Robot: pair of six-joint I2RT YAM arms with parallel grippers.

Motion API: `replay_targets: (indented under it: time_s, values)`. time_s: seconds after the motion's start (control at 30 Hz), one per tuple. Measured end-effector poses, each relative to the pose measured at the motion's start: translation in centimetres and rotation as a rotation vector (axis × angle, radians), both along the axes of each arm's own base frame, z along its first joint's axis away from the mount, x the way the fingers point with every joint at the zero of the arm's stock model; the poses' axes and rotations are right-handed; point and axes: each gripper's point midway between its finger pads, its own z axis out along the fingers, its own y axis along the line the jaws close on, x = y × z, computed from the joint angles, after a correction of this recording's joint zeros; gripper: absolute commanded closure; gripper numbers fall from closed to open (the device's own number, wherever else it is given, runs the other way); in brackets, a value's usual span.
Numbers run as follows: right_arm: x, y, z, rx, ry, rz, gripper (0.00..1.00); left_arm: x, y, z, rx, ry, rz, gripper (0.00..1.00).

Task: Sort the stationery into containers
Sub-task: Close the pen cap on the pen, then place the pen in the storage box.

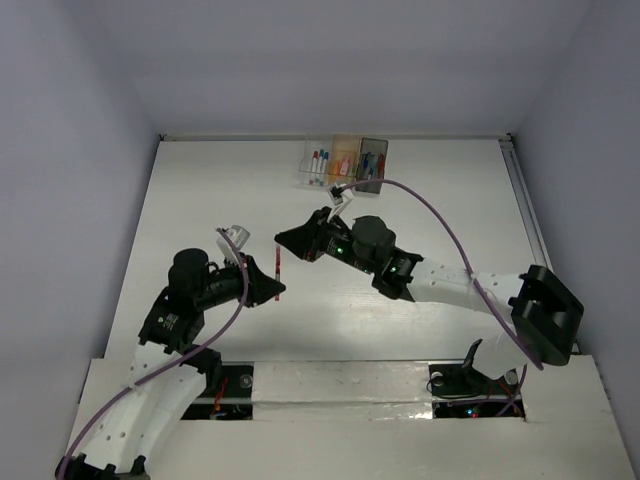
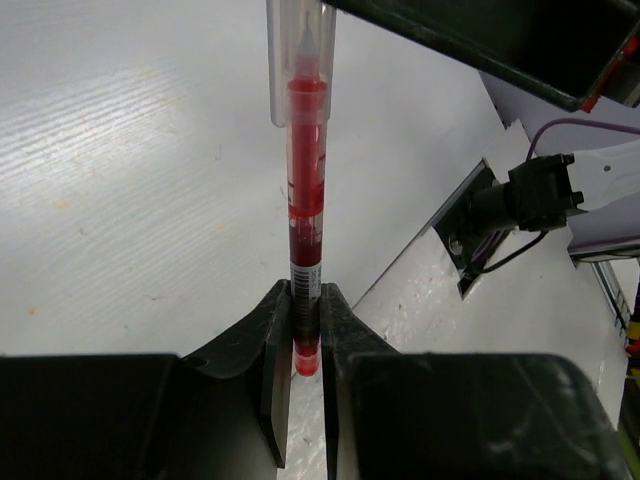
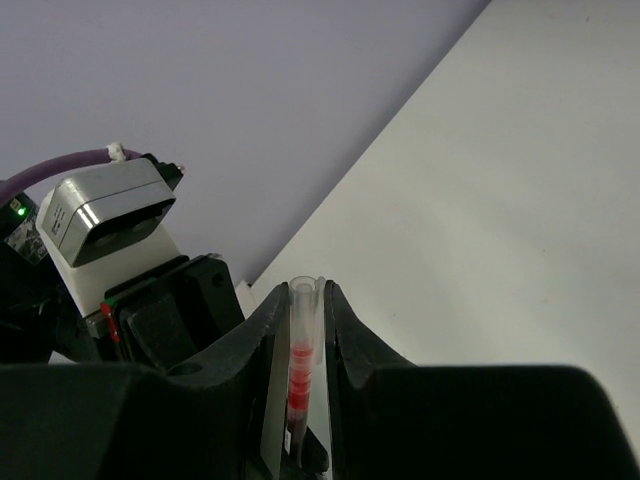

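Three bins are sitting side by side in a row at the far edge of the table [image 1: 450, 215], a little right of its middle: the left bin [image 1: 306, 170], the middle bin [image 1: 346, 138] and the right bin [image 1: 373, 141], each holding stationery [image 1: 320, 162]. Nearer, around mid-table, a pen [image 1: 278, 268] is bridging both grippers. The left gripper [image 1: 277, 288] is clamping its near end, and the right gripper [image 1: 285, 241], just behind, is pinching its far end.
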Motion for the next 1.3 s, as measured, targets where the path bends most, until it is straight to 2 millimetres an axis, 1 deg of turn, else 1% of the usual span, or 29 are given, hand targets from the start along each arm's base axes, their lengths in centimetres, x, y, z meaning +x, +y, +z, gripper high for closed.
replay_targets:
  time_s: [0.1,0.3,0.43,0.6,0.63,0.67,0.73,0.77,0.83,0.87,0.93,1.03,1.1,1.2,1.3]
  values:
    - [-0.7,0.3,-0.9,-0.007,0.009,0.013,1.00,-0.6,0.0,-0.8,0.011,0.039,-0.013,1.00]
    - [-1.6,0.1,-2.1,0.016,0.045,0.026,1.00,-1.5,0.0,-1.6,0.024,0.085,-0.036,1.00]
    - [-2.1,0.2,-2.2,0.020,0.055,0.032,1.00,-1.9,0.0,-1.8,0.025,0.100,-0.048,1.00]
    - [-2.5,-0.1,-2.1,0.020,0.058,0.024,1.00,-2.1,-0.1,-1.7,0.023,0.099,-0.058,1.00]
    - [-2.5,-0.2,-2.0,0.020,0.058,0.019,0.97,-2.0,-0.1,-1.7,0.021,0.096,-0.060,1.00]
    - [-2.5,-0.4,-1.8,0.018,0.058,0.013,0.84,-2.0,-0.2,-1.6,0.020,0.093,-0.062,1.00]
    - [-2.5,-0.7,-1.2,0.018,0.050,0.003,0.67,-1.8,-0.3,-1.3,0.012,0.077,-0.067,1.00]
    - [-2.5,-0.9,-0.8,0.018,0.046,-0.001,0.51,-1.5,-0.4,-1.0,0.008,0.059,-0.065,1.00]
    - [-4.4,-1.6,-1.6,-0.036,0.066,0.068,0.42,0.7,-0.1,0.5,-0.004,-0.040,-0.003,1.00]
    - [-5.3,-2.0,-1.9,-0.056,0.075,0.099,0.34,1.6,0.1,1.3,-0.013,-0.087,0.028,1.00]
    - [-6.3,-3.2,-1.9,-0.081,0.082,0.138,0.30,2.7,0.3,2.6,-0.025,-0.152,0.062,1.00]
    - [-5.9,-5.0,-0.6,-0.080,0.056,0.141,0.29,3.4,0.4,3.6,-0.037,-0.201,0.079,1.00]
    - [-5.3,-5.7,0.3,-0.081,0.032,0.137,0.29,3.5,0.4,3.9,-0.042,-0.215,0.081,1.00]
    - [-5.2,-5.3,1.2,-0.086,-0.003,0.163,0.30,3.7,0.3,4.3,-0.050,-0.231,0.082,1.00]
    - [-4.7,-4.1,2.0,-0.094,-0.036,0.186,0.30,3.7,0.3,4.4,-0.054,-0.237,0.080,1.00]
